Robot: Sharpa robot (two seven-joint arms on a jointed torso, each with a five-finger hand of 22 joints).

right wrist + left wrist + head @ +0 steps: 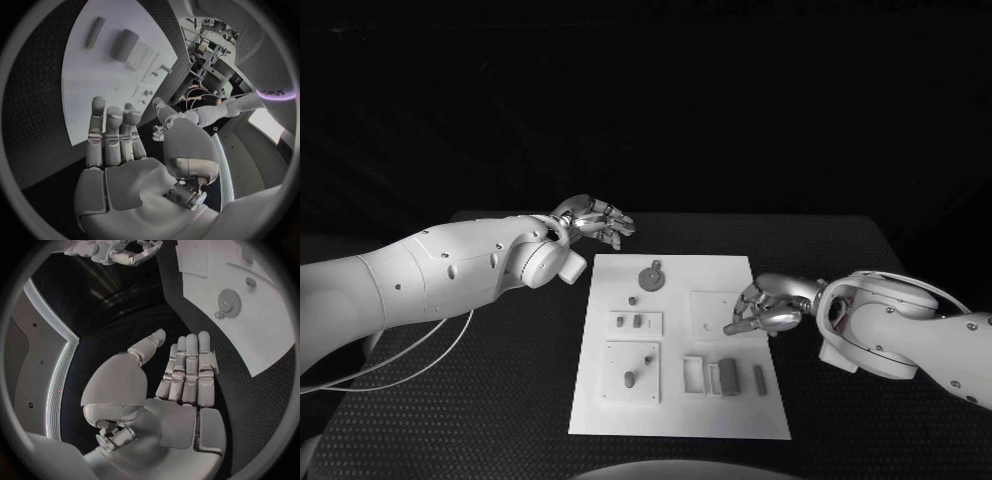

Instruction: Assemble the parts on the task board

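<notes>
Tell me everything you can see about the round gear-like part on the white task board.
The gear-like part is a small grey disc with a toothed-looking edge and a raised hub in its middle, seen best in the left wrist view. It looks like plastic or metal; I cannot tell which. It lies flat on the far half of the task board, with a small round peg close beside it. Neither robot hand touches it: the left robot hand hangs beyond the board's far left corner.

Parts [723, 377] lie on the task board [679, 420], mid-table [848, 250] between both arms
</notes>
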